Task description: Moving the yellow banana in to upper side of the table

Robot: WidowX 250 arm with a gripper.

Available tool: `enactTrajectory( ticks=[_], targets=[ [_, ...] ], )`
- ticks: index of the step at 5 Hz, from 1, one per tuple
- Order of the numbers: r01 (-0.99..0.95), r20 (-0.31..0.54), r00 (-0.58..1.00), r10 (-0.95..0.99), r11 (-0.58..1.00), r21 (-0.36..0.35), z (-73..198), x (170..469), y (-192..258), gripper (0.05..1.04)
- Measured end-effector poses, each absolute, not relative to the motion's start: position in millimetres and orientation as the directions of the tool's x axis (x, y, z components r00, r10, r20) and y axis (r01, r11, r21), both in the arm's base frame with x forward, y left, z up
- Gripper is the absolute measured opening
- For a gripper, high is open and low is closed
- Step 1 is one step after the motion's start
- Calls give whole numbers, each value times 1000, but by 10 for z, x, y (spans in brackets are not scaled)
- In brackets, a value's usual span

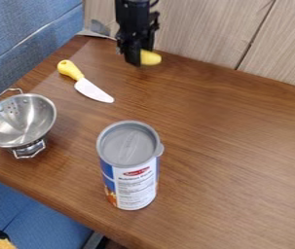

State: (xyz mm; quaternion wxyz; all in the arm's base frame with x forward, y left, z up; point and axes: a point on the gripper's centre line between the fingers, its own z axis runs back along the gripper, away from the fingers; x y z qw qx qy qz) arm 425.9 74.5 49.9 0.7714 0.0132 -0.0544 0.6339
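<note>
Place: office lounge, perhaps | blue upholstered seating [16,31] | wood-grain wall panels [198,29] | wooden table [224,141]

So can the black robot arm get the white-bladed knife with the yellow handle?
Probably yes: nothing stands between the arm and the knife, though the yellow banana at the arm's lower end might hinder it.
</note>
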Motion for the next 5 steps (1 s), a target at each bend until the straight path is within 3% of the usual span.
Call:
enactTrajectory(
  ticks=[1, 2, 4, 5],
  targets=[
    [-978, 114, 205, 972, 208, -14, 384, 4239, 767, 397],
    [-977, 118, 211, 970, 213, -8, 348, 4255, 778, 462],
    [-984, 121, 173, 977, 177, -21, 323, 4257, 772, 995],
    [-983, 120, 178, 977, 181, -15, 329, 4247, 765, 1002]
  ],
)
